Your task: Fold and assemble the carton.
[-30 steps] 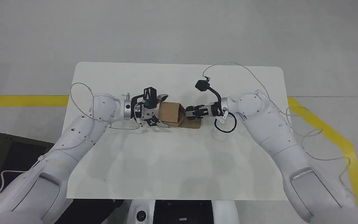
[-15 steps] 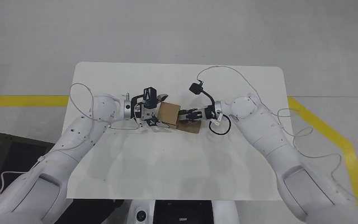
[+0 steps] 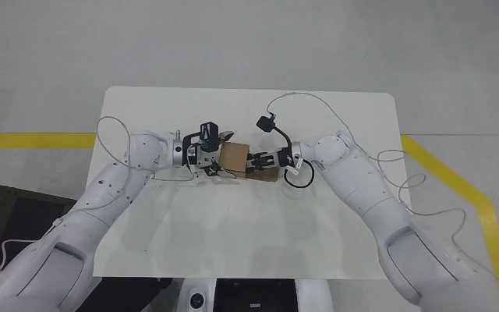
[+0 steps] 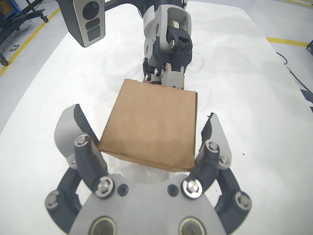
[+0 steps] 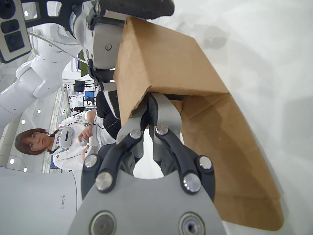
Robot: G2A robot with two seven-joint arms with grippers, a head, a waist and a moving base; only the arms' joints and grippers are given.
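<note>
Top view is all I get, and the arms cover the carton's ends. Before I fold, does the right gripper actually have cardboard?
Observer: No. The right gripper is shut on nothing, its fingertips in the open end of the carton.
Operator: Any flap loose there?
Observer: One flap lies folded out beside that gripper.
Operator: And the left side?
Observer: The left gripper straddles the other end, its fingers against both near corners.
</note>
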